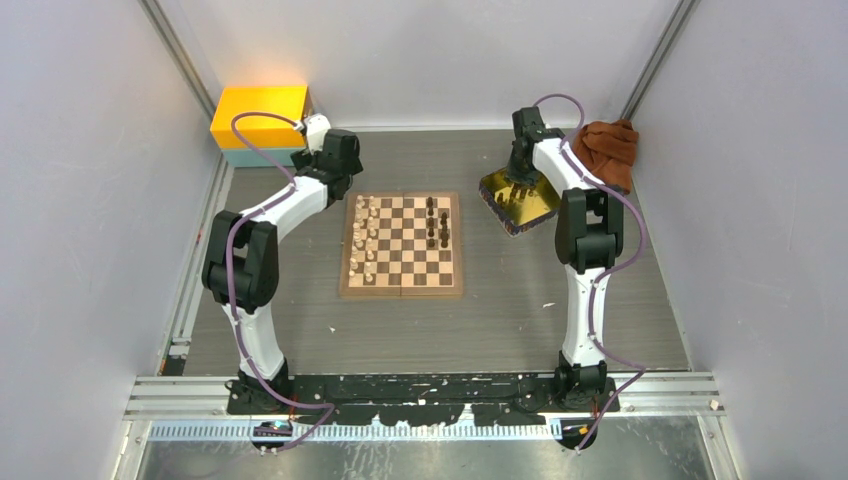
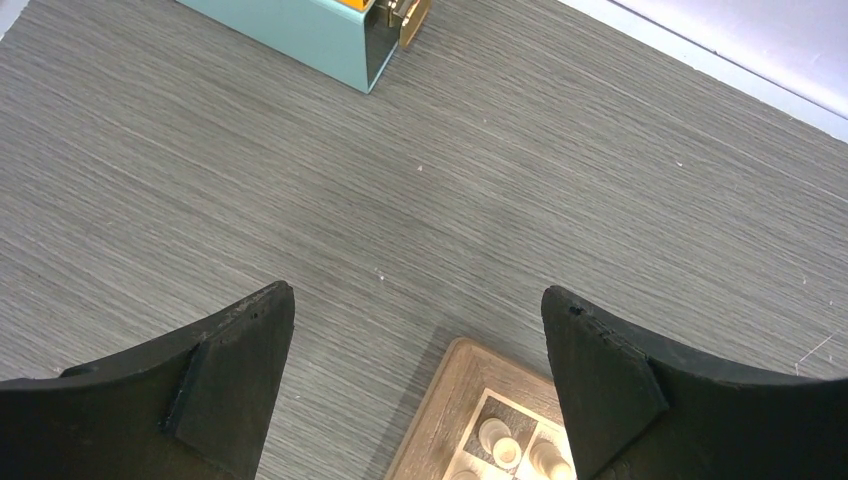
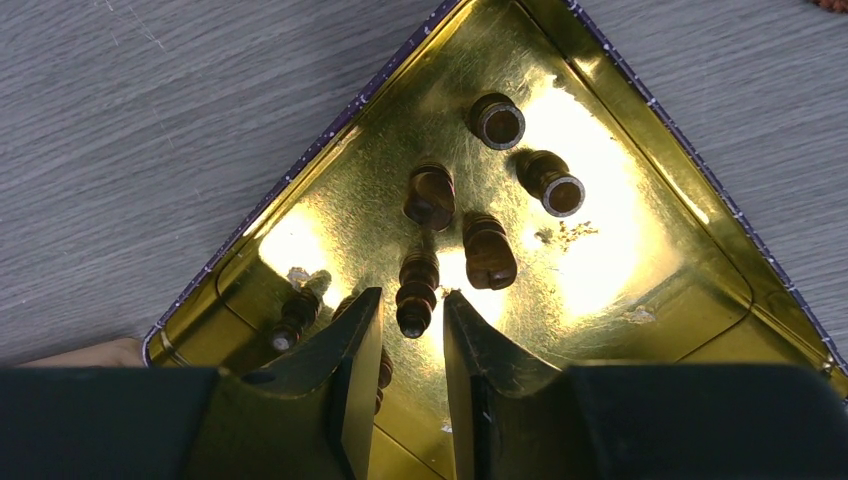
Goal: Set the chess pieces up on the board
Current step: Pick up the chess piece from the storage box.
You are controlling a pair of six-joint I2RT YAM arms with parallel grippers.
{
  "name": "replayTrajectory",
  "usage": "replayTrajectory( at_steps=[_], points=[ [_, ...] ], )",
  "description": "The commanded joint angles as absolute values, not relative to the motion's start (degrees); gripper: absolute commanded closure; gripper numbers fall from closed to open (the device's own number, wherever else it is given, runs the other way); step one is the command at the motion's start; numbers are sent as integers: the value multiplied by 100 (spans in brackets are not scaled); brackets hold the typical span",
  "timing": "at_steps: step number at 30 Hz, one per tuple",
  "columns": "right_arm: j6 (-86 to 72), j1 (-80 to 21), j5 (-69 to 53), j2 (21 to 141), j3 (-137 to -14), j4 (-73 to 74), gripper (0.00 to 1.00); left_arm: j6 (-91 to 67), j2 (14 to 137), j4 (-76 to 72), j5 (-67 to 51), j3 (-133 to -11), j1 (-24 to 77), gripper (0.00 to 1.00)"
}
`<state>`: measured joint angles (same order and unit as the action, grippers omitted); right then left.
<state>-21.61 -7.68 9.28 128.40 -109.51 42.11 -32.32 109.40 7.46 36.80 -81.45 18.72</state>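
The board (image 1: pixel 402 285) lies mid-table, with cream chess pieces (image 1: pixel 365 240) along its left side and a few dark ones (image 1: pixel 437 225) to the right. My left gripper (image 2: pixel 417 290) hangs open over bare table just beyond the board's far-left corner (image 2: pixel 455 400), holding nothing; cream pieces (image 2: pixel 497 440) show below it. My right gripper (image 3: pixel 412 294) is down in the gold tray (image 3: pixel 640 250). Its jaws stand open on either side of a standing dark piece (image 3: pixel 417 280), with a small gap on each side. Several more dark pieces (image 3: pixel 488 252) stand around it in the tray.
A yellow-and-teal box (image 1: pixel 260 122) stands at the back left, its corner (image 2: pixel 300 30) showing in the left wrist view. A brown cloth (image 1: pixel 608 148) lies at the back right beside the tray (image 1: pixel 540 205). Grey walls enclose the table.
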Motion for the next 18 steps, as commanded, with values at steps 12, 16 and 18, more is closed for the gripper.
replayTrajectory(
  at_steps=[12,16,18],
  points=[
    [-2220,-742,860,12692,-10913,4148,71,-3217,10881,518,3696,-8183,1846,6],
    [-2215,-747,864,12683,-10883,4149,79,-3226,10871,519,3691,-8183,1846,6],
    [-2219,-745,861,12670,-10866,4144,84,-3224,10856,518,3691,-8175,1846,6]
  ],
)
